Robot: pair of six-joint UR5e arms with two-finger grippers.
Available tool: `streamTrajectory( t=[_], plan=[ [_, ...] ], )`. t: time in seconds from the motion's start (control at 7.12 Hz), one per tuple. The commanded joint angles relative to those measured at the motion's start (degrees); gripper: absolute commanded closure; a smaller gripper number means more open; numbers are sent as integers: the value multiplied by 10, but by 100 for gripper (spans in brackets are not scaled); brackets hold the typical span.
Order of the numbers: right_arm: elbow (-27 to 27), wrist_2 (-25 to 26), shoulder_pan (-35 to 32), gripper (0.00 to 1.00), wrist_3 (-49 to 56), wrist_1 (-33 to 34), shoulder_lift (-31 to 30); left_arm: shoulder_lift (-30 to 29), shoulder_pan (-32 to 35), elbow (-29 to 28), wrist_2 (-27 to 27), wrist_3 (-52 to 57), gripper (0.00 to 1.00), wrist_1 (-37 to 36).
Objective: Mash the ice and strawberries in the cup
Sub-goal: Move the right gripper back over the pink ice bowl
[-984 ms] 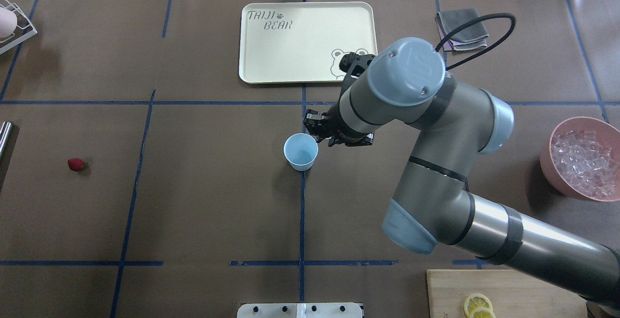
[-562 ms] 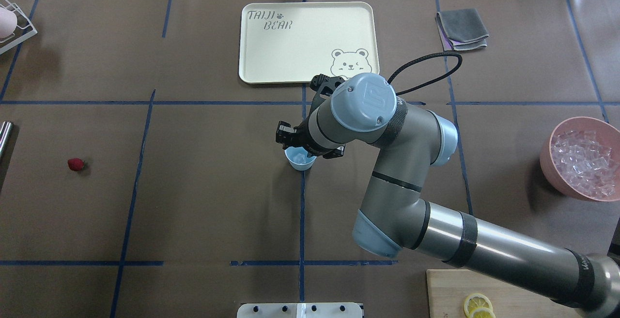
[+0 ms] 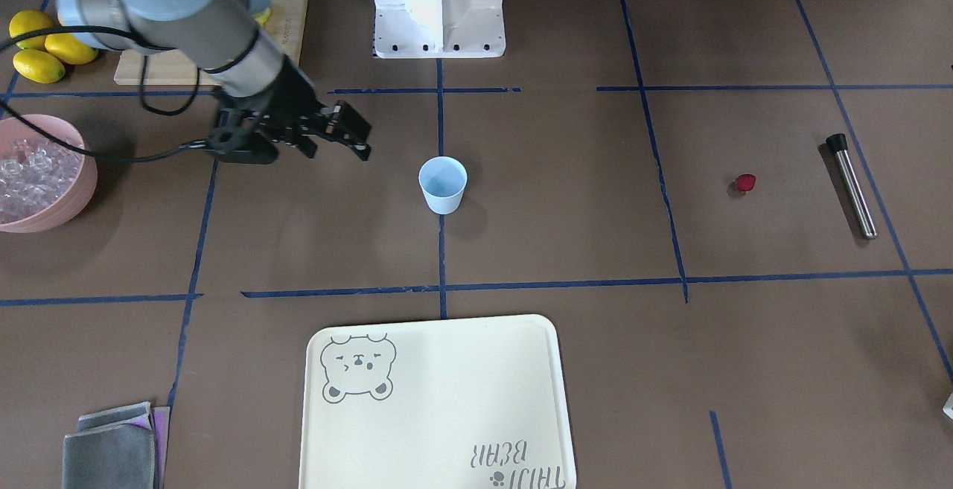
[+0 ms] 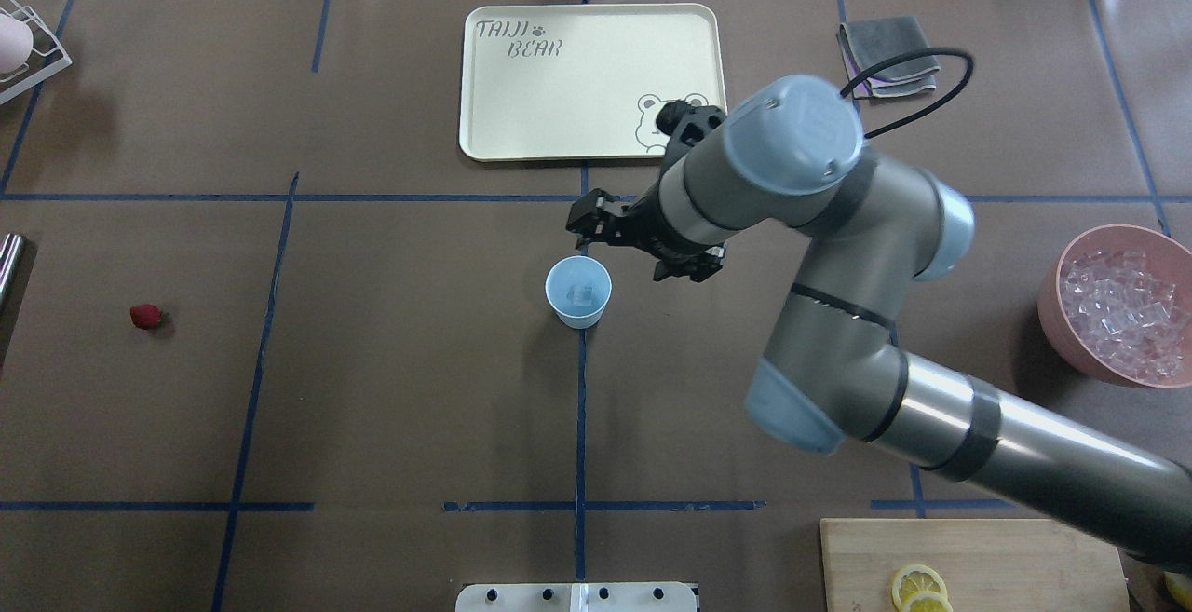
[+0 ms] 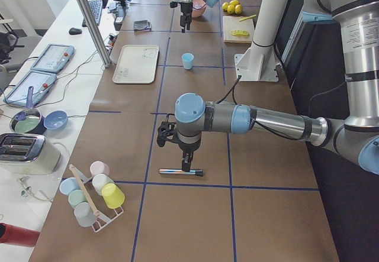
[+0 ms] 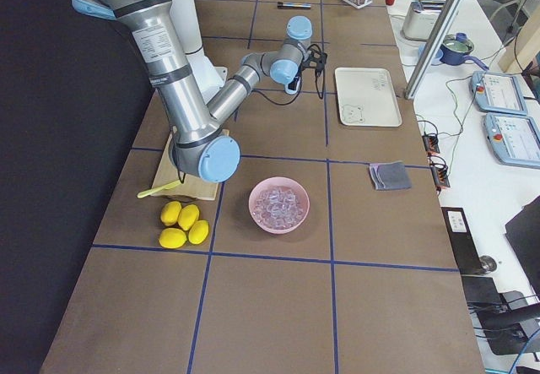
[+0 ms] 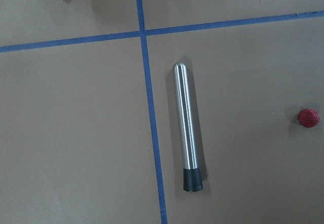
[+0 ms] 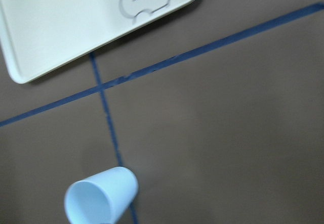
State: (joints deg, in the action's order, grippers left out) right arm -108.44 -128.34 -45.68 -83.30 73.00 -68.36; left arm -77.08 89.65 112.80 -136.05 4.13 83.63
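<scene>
The pale-blue cup (image 4: 577,291) stands upright at the table's middle with one clear ice cube (image 4: 583,294) inside; it also shows in the front view (image 3: 443,184) and the right wrist view (image 8: 101,197). My right gripper (image 4: 582,224) hovers just beyond the cup, open and empty; in the front view (image 3: 360,135) its fingers stand apart. More ice fills the pink bowl (image 4: 1071,333). The strawberry (image 4: 145,317) lies far left on the table, near a steel muddler (image 7: 187,143). My left gripper (image 5: 185,162) hangs over the muddler; I cannot tell if it is open.
A cream bear tray (image 4: 591,81) lies beyond the cup. A grey cloth (image 4: 887,55) is at back right. A cutting board (image 4: 968,561) with lemon slices is at front right. A cup rack (image 4: 28,44) stands at far left.
My right gripper went over the cup, then drew back up and away from it. An ice cube now lies in the cup, which looked empty a second ago.
</scene>
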Motion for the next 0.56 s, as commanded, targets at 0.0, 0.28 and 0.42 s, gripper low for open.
streamTrajectory(
  t=[0.0,0.28,0.42],
  plan=[
    [-70,-73,-108,2,209,-3,-202,0,0,2,0,0,0,-1],
    [-89,-74,-158,2,332,-5,-327,4,0,7,-1,0,0,-2],
    [-87,-65,-164,2,362,-5,-360,4,0,8,-1,0,0,-3]
  ],
)
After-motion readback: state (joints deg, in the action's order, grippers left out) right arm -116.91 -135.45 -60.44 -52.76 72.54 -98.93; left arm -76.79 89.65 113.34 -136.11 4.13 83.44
